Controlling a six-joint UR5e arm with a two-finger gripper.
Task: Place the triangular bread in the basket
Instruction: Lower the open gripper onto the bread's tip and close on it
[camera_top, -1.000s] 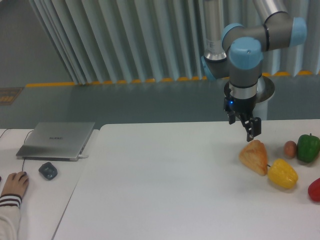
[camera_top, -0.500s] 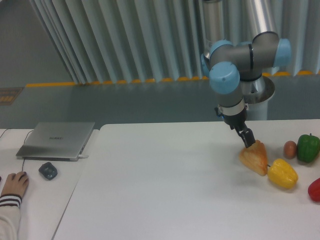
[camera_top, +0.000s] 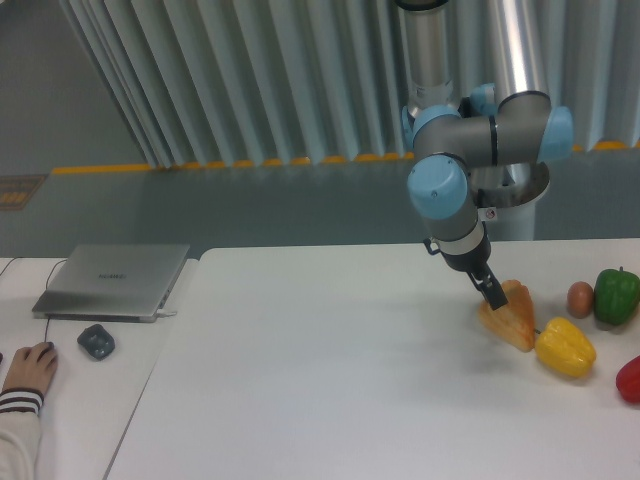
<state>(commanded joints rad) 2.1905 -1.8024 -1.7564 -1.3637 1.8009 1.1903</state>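
The triangular bread (camera_top: 514, 318) is a golden-orange wedge lying on the white table (camera_top: 330, 380) at the right, next to the yellow bell pepper (camera_top: 565, 347). My gripper (camera_top: 493, 293) is tilted and reaches down toward the bread's upper left edge, its tips still well above the bread. From this angle I cannot tell whether the fingers are open or closed. No basket is in view.
A small brown egg (camera_top: 580, 297), a green pepper (camera_top: 616, 295) and a red pepper (camera_top: 630, 380) lie at the right edge. A closed laptop (camera_top: 113, 280), a mouse (camera_top: 96, 342) and a person's hand (camera_top: 28, 368) are on the left table.
The arm has swung left and lowered, tilting the gripper, whose tips came lower but are still well above the bread. The bread has barely moved.
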